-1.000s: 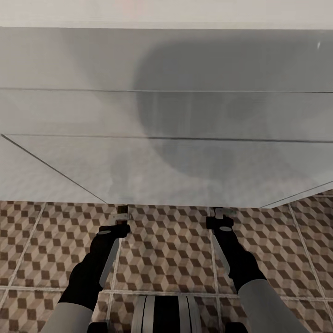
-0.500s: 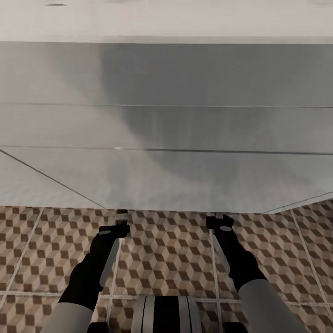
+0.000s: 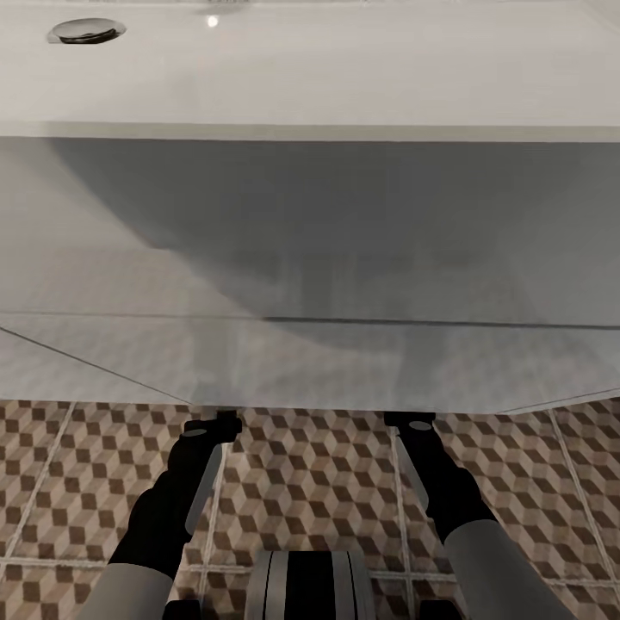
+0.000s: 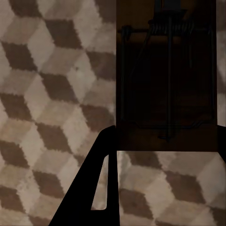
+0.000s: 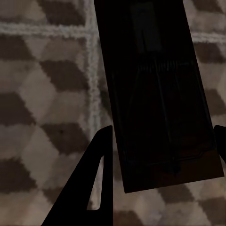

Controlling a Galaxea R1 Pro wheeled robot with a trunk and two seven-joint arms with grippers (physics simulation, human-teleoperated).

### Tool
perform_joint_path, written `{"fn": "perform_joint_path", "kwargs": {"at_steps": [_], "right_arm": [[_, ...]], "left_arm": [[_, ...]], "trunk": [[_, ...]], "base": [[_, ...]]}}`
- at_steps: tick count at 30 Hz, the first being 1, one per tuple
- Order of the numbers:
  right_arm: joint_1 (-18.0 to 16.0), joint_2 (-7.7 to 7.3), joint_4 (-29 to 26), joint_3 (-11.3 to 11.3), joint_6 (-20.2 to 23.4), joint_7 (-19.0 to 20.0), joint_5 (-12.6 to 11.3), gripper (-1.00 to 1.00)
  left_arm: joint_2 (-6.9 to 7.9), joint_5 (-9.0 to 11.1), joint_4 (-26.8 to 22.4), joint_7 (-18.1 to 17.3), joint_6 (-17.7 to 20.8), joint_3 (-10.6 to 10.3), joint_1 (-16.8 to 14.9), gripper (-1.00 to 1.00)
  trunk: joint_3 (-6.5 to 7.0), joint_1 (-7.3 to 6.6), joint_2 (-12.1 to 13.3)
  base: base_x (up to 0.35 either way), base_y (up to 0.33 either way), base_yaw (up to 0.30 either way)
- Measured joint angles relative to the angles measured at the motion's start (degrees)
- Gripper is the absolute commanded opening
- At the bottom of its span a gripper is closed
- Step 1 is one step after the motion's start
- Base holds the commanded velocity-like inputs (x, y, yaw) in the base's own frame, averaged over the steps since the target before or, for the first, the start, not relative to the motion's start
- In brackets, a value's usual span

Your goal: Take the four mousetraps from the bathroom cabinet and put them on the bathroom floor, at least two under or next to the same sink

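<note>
Sink (image 3: pixel 310 77) and white vanity (image 3: pixel 310 258) are spread across the upper two thirds of the head frame above the cube-patterned floor (image 3: pixel 310 482), while a mousetrap (image 4: pixel 167 80) is pinched by the left gripper (image 4: pixel 162 155) and a second mousetrap (image 5: pixel 157 94) by the right gripper (image 5: pixel 162 155).

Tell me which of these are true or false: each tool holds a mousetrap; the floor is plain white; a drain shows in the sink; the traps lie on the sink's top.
1. Each tool holds a mousetrap: true, the left tool grips one mousetrap and the right tool another.
2. The floor is plain white: false, cube-patterned brown and beige tiles.
3. A drain shows in the sink: true.
4. Traps lie on the sink's top: false, both are over the floor.
</note>
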Motion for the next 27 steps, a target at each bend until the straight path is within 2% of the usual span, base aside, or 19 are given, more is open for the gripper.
{"fn": "perform_joint_path", "kwargs": {"at_steps": [16,23,27], "right_arm": [[0.00,0.00,0.67,0.00,-0.37,-0.16,-0.18,-1.00],[0.00,-0.05,1.06,-0.01,-0.65,-0.24,-0.30,-1.00],[0.00,-0.16,1.16,-0.01,-1.04,-0.24,-0.37,-1.00]], "left_arm": [[-0.14,0.04,0.15,-0.02,-0.15,-0.07,-0.31,-1.00],[-0.37,0.18,1.47,-0.41,-1.77,-0.04,-3.85,-1.00],[-0.65,0.22,3.92,-0.57,-2.29,0.02,-5.29,-1.00]], "trunk": [[0.00,0.00,0.00],[0.00,0.00,0.00],[-0.01,0.00,0.00]], "base": [[0.001,0.000,0.000],[0.000,0.000,0.000],[0.000,0.000,0.000]]}}
